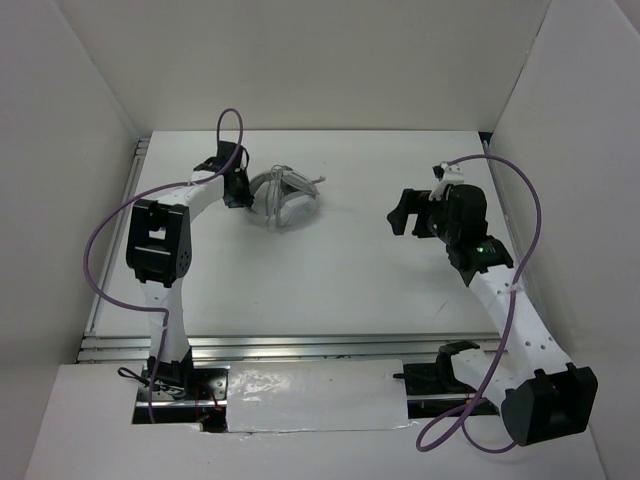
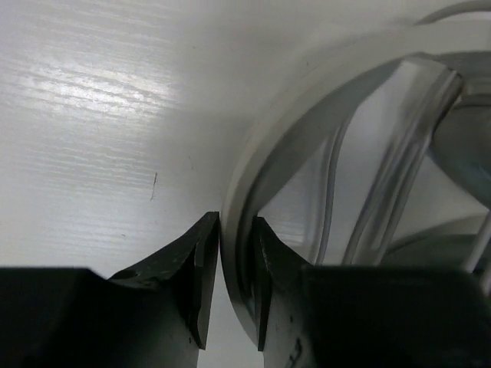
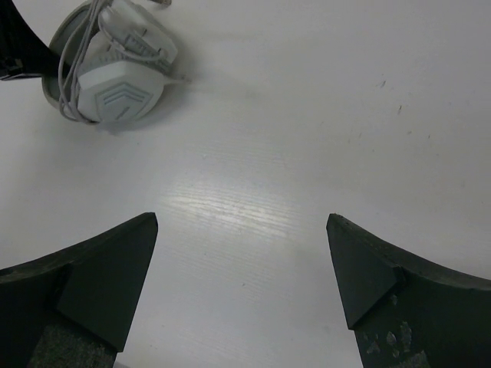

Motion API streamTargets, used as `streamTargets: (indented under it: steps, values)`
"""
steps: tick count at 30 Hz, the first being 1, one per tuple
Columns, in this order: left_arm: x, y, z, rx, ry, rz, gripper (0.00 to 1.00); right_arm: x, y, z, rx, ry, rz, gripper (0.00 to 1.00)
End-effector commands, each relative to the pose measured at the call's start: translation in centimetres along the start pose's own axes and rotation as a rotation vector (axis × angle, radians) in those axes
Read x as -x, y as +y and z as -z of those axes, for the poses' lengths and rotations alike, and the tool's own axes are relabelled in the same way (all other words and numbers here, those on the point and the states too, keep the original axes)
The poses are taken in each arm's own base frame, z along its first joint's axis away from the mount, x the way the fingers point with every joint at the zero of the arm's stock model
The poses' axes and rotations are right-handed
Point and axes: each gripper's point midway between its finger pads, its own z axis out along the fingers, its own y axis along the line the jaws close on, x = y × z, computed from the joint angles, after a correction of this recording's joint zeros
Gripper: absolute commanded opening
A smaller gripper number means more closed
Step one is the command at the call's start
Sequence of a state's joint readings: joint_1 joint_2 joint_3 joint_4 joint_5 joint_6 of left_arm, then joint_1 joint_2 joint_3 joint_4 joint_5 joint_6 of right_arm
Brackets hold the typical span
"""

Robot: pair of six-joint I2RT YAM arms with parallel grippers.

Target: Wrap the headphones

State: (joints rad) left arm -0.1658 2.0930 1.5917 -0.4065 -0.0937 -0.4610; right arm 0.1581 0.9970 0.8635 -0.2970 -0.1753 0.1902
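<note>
The light grey-white headphones (image 1: pixel 283 196) lie on the white table at the back left, with the thin grey cable wound around the headband and ear cup. My left gripper (image 1: pixel 238 190) is at their left side, slightly open around the curved headband (image 2: pixel 244 192), which runs between its two fingers. In the right wrist view the headphones (image 3: pixel 115 84) show at the top left, ear cup up, with cable loops across it. My right gripper (image 3: pixel 242 222) is open and empty, above bare table well to the right of the headphones; in the top view it (image 1: pixel 402 213) points left.
White walls close in the table (image 1: pixel 340 270) on the left, back and right. Purple arm cables (image 1: pixel 100 240) loop beside each arm. A metal rail (image 1: pixel 300 345) runs along the table's near edge.
</note>
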Motion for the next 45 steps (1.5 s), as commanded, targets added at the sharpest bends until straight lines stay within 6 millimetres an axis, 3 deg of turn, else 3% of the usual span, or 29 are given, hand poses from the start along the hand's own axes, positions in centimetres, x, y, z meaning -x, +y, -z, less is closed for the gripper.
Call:
streamTargets:
  steps: [1, 8, 14, 16, 18, 22, 23, 25, 26, 27, 29, 33, 34, 35, 38, 42, 45]
  values:
    - [1.6, -0.8, 0.3, -0.036, -0.032, 0.031, 0.38, 1.7, 0.3, 1.1, -0.010, -0.039, -0.005, 1.00]
    - [2.4, -0.8, 1.7, -0.034, -0.053, 0.030, 0.46, 1.9, 0.8, 1.6, 0.005, -0.047, 0.000, 1.00]
    - [4.4, -0.8, 4.5, -0.038, -0.107, 0.027, 0.68, 2.4, 1.0, 2.1, -0.003, -0.060, -0.004, 1.00]
    - [5.4, -0.9, 6.3, -0.043, -0.148, 0.027, 0.87, 2.7, 0.9, 2.3, -0.014, -0.071, -0.025, 1.00]
    - [6.5, -1.1, 8.5, -0.057, -0.197, 0.028, 0.98, 2.7, 0.9, 2.3, -0.017, -0.070, -0.035, 1.00]
    - [8.5, -1.1, 13.0, -0.067, -0.291, 0.031, 0.99, 2.8, 0.7, 2.3, -0.034, -0.074, -0.061, 1.00]
    - [9.1, -1.0, 15.0, -0.067, -0.332, 0.034, 0.99, 2.9, 0.6, 2.3, -0.043, -0.074, -0.075, 1.00]
    - [8.8, -0.4, 16.5, -0.045, -0.355, 0.050, 0.99, 2.8, 0.3, 2.3, -0.062, -0.064, -0.085, 1.00]
    - [9.2, -0.2, 18.8, -0.050, -0.399, 0.057, 0.99, 2.8, 0.2, 2.2, -0.072, -0.064, -0.101, 1.00]
    - [8.3, 0.7, 18.9, -0.013, -0.397, 0.074, 0.99, 2.7, -0.1, 2.2, -0.091, -0.061, -0.112, 1.00]
    - [6.5, 2.5, 21.5, 0.043, -0.426, 0.103, 0.99, 2.7, -1.0, 2.1, -0.144, -0.075, -0.152, 1.00]
    - [2.2, 4.2, 24.8, 0.043, -0.481, 0.173, 0.99, 2.7, -2.6, 2.1, -0.239, -0.109, -0.215, 1.00]
    - [1.5, 4.5, 27.1, 0.015, -0.530, 0.196, 0.99, 2.4, -2.8, 2.0, -0.247, -0.104, -0.220, 1.00]
    - [-0.3, 4.9, 26.7, 0.017, -0.513, 0.206, 0.99, 2.5, -2.7, 2.1, -0.244, -0.112, -0.226, 1.00]
    - [-3.3, 5.2, 27.9, -0.034, -0.541, 0.283, 0.99, 1.9, -2.6, 2.0, -0.225, -0.116, -0.230, 1.00]
    - [-4.1, 6.9, 29.5, 0.000, -0.589, 0.337, 0.99, 1.4, -2.8, 2.5, -0.229, -0.142, -0.241, 1.00]
    - [-4.1, 6.9, 30.1, -0.001, -0.599, 0.345, 0.99, 1.1, -3.1, 2.7, -0.236, -0.165, -0.246, 1.00]
